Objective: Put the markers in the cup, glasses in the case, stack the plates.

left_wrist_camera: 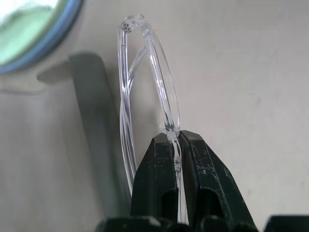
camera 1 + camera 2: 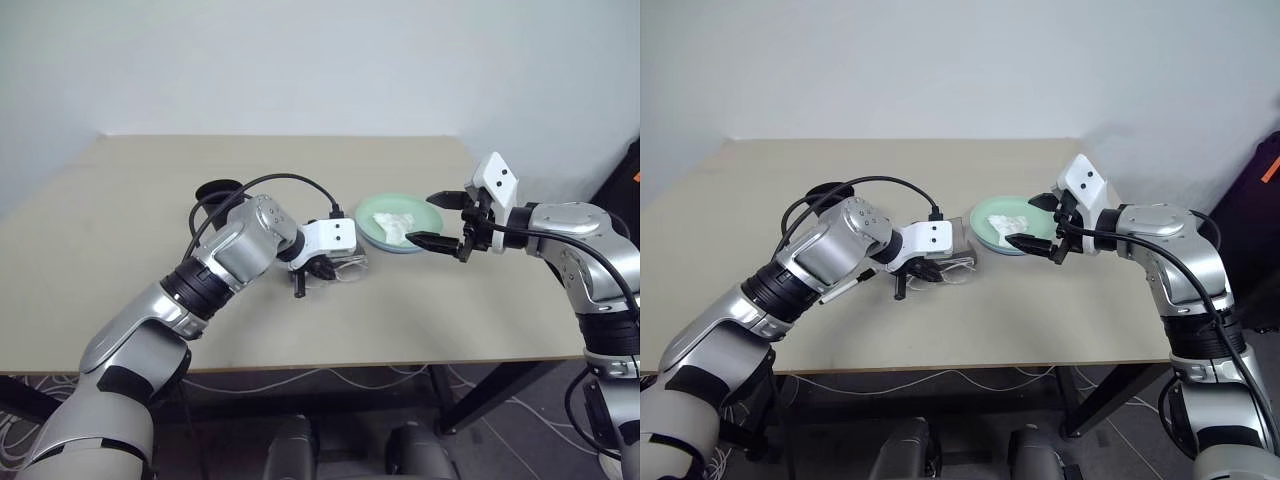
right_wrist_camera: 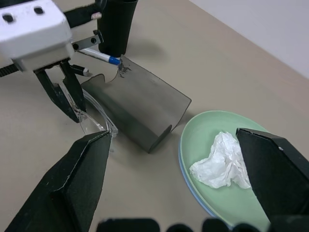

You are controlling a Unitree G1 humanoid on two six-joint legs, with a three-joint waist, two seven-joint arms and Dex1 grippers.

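Note:
My left gripper (image 1: 175,140) is shut on the rim of the clear glasses (image 1: 145,72), which hang just above the table beside the grey case (image 3: 137,108). The same gripper (image 2: 300,287) is near the table's middle. The case lies between the black cup (image 3: 116,24) and the plates (image 3: 193,140). The mint green plate (image 2: 425,215) rests on the light blue one (image 3: 186,181). A blue-capped marker (image 3: 99,55) lies by the cup's foot, under my left forearm. My right gripper (image 2: 440,220) hovers open over the plates' right side, holding nothing.
A crumpled white tissue (image 3: 219,162) lies on the green plate. The table's front edge (image 2: 400,362) runs just below both arms. A black cable (image 2: 290,182) loops over my left wrist. Bare tabletop (image 2: 120,230) stretches to the left and behind the cup.

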